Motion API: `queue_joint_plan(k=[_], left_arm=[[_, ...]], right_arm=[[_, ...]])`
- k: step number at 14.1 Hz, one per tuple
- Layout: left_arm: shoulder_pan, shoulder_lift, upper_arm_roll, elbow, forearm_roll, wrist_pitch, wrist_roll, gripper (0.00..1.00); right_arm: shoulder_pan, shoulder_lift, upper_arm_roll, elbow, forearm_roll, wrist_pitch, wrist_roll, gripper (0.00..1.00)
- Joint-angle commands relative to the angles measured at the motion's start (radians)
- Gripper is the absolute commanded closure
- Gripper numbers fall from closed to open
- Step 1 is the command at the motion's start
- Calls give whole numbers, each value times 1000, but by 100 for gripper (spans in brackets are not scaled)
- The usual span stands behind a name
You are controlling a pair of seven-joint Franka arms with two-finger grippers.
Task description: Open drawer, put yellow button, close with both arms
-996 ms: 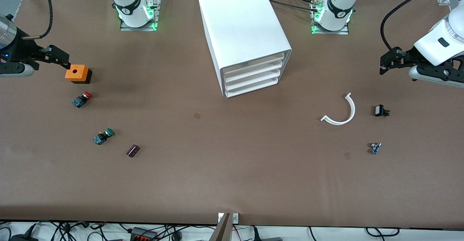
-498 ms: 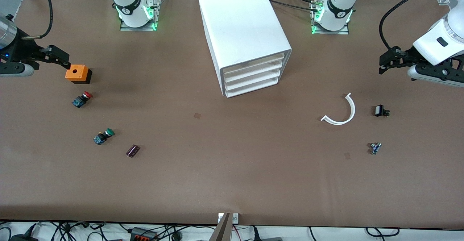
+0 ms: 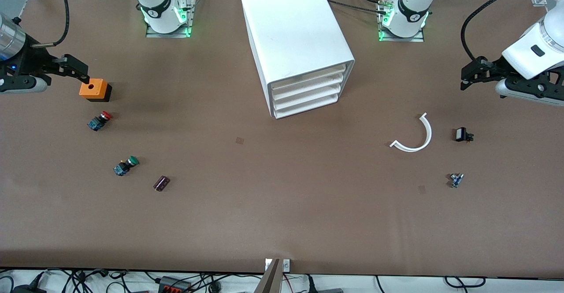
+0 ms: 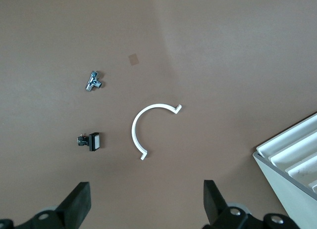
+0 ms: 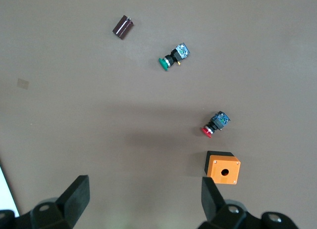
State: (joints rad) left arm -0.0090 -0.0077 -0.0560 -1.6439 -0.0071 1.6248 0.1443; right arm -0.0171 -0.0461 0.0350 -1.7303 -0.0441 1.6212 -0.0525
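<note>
From the front, the cabinet (image 3: 295, 28) stands mid-table between the two bases. Its four drawers (image 3: 306, 91) are all pushed in and face the camera. The right gripper (image 3: 79, 70) hangs over the right arm's end of the table, high above an orange box (image 3: 94, 89). Nearer the camera than the box lie a red button (image 3: 100, 120), a green button (image 3: 126, 165) and a dark cylinder (image 3: 161, 183). The left gripper (image 3: 466, 79) hangs over the left arm's end. Nearer the camera there lie a white arc (image 3: 418, 136), a black part (image 3: 462, 134) and a metal fitting (image 3: 456, 179). Whether any small piece here is the yellow button I cannot tell.

The left wrist view shows the left gripper (image 4: 146, 204) with its jaws spread wide and gripping nothing. The arc (image 4: 143, 127), black part (image 4: 91, 141), fitting (image 4: 93, 81) and a cabinet corner (image 4: 292, 160) lie under it.

The right wrist view shows the right gripper (image 5: 143, 202) likewise released. One finger (image 5: 213, 199) hangs high above the box (image 5: 223, 168).
</note>
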Motion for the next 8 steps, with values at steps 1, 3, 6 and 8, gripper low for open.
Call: queue_joint_plan(k=[1, 3, 6, 8], left_arm=[[-2, 11, 1, 30, 1, -20, 17, 0], [-2, 11, 1, 30, 1, -20, 17, 0], [-3, 12, 1, 30, 3, -23, 17, 0], [-3, 18, 1, 32, 1, -23, 17, 0]], right_arm=[[5, -18, -4, -9, -16, -14, -4, 0], [6, -15, -3, -9, -16, -6, -4, 0], [6, -12, 0, -11, -16, 9, -4, 0], [8, -12, 2, -12, -17, 26, -4, 0]])
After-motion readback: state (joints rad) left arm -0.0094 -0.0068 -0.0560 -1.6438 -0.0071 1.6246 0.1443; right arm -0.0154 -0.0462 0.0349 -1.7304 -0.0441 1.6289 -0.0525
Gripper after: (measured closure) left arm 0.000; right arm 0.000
